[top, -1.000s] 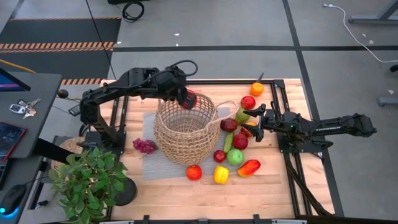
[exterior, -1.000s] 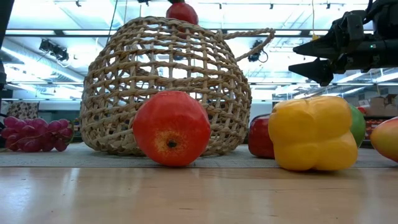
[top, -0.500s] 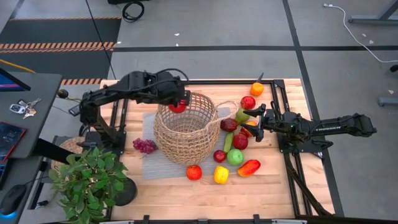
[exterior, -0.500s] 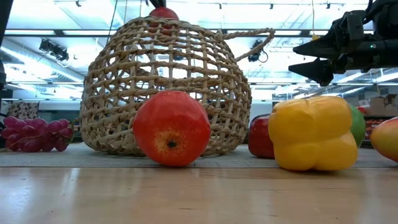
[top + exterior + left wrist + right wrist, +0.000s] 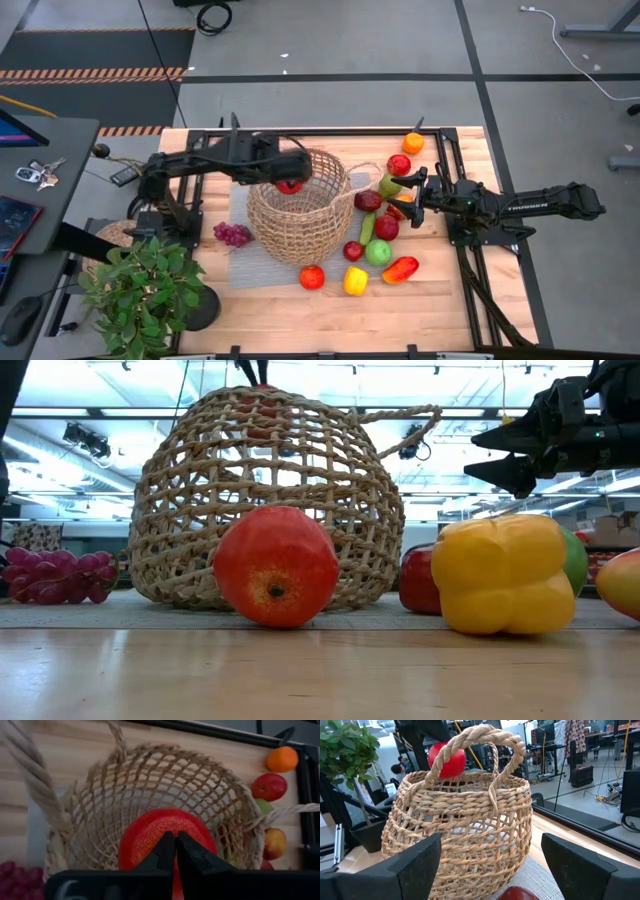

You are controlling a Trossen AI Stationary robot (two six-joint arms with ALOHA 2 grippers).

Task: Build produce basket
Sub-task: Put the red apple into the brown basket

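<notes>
The tan wicker basket (image 5: 298, 205) stands upright on a grey mat (image 5: 250, 262). My left gripper (image 5: 283, 176) is over its mouth, shut on a red fruit (image 5: 290, 186), which also shows in the right wrist view (image 5: 447, 760) and, through the weave, in the low view (image 5: 262, 405). My right gripper (image 5: 408, 185) is open and empty above the produce right of the basket. That produce includes a red apple (image 5: 312, 277), a yellow pepper (image 5: 355, 281), a green fruit (image 5: 378, 252), a cucumber (image 5: 367, 228) and an orange (image 5: 413, 143), all lying on the table. My left gripper holds the red fruit by its top (image 5: 172, 827), pinched between the two fingers, which stand close together. The fingers come from above, slanting down from the table's left. The fruit hangs below them, clear of the basket, just inside the rim. The exact part held is hidden by the fingers.
Purple grapes (image 5: 232, 234) lie on the mat left of the basket. A potted plant (image 5: 140, 290) stands at the table's near left corner. The basket's loop handle (image 5: 362, 180) sticks out toward my right gripper. Black frame rails (image 5: 470, 150) run along the table's edges.
My left gripper has gone down and a little toward the near edge with the red fruit. The fruit was above the basket's rim and now hangs just inside the mouth. The left arm has flattened out lower over the table.
</notes>
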